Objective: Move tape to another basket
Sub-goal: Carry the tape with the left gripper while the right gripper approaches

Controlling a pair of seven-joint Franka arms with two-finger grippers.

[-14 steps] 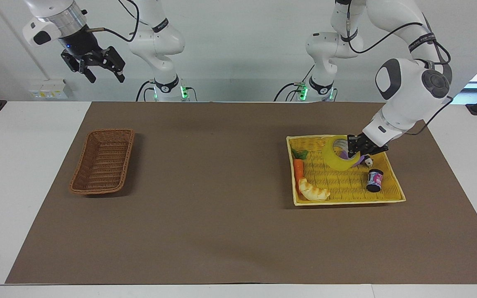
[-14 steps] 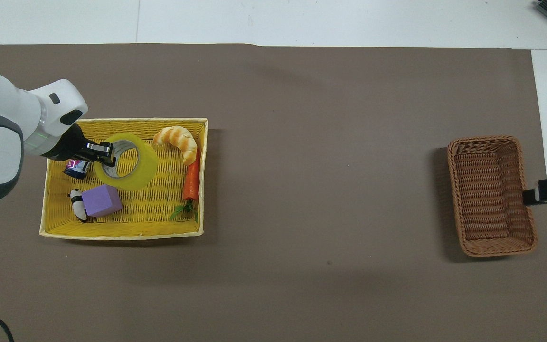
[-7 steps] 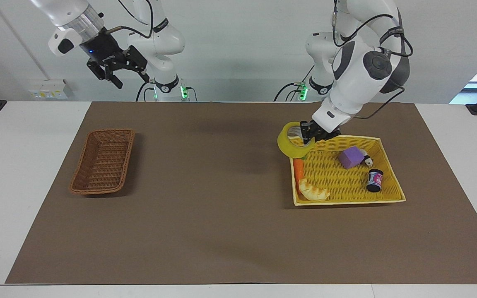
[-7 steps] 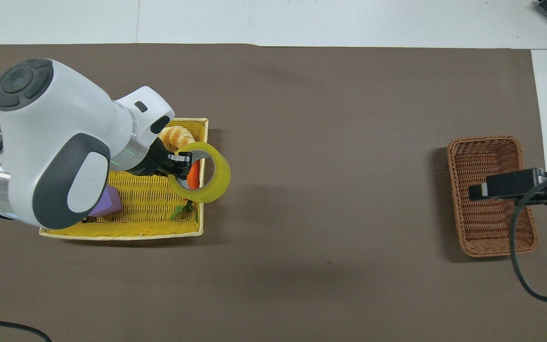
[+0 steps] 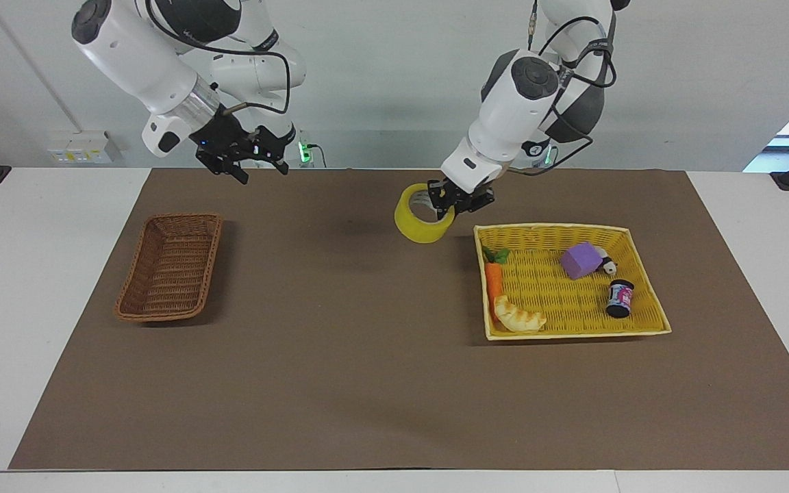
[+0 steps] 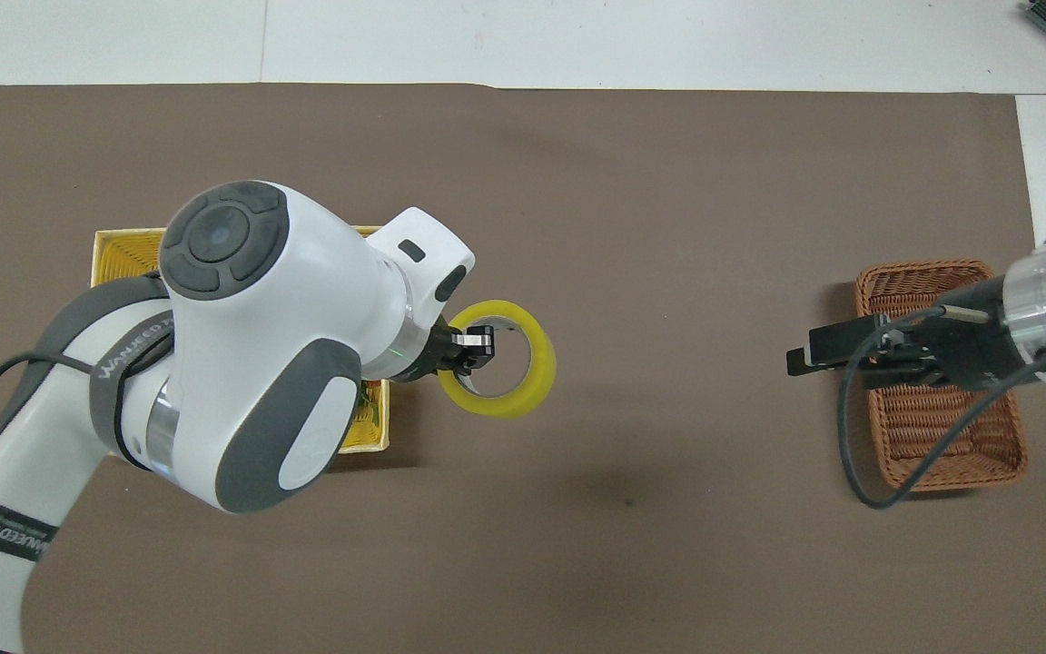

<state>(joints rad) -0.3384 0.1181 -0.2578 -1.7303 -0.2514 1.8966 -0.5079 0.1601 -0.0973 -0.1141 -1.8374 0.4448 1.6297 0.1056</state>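
Clamped on the rim of the tape (image 5: 424,222), the left gripper (image 5: 451,199) hangs over bare brown mat (image 5: 340,383), one finger inside the ring and one outside. A second ago the roll was over the yellow tray (image 5: 648,301); half a second ago it was crossing the tray's short side; now it is clear of the tray altogether — seen from the facing camera, just off the tray's ten o'clock corner and in the air, its shadow falling on the mat. That reads as the lift being done and the carry across the table under way, with less than half the width of the mat left to cover.

The right gripper (image 5: 242,159) has swung in too, from well up and outside the table to a spot in the air above the mat, at about one o'clock from the brown basket (image 5: 170,267) in the facing view. Its fingers are spread and hold nothing — to my eye a handover is being set up.

The roll hangs tilted, its hole facing partly up and partly toward the facing camera. As a ring it has no long side; its axis runs through the hole, slanted off vertical.

The carrot (image 5: 494,281), croissant (image 5: 518,316), purple block (image 5: 579,261) and small jar (image 5: 619,298) lie in the tray.
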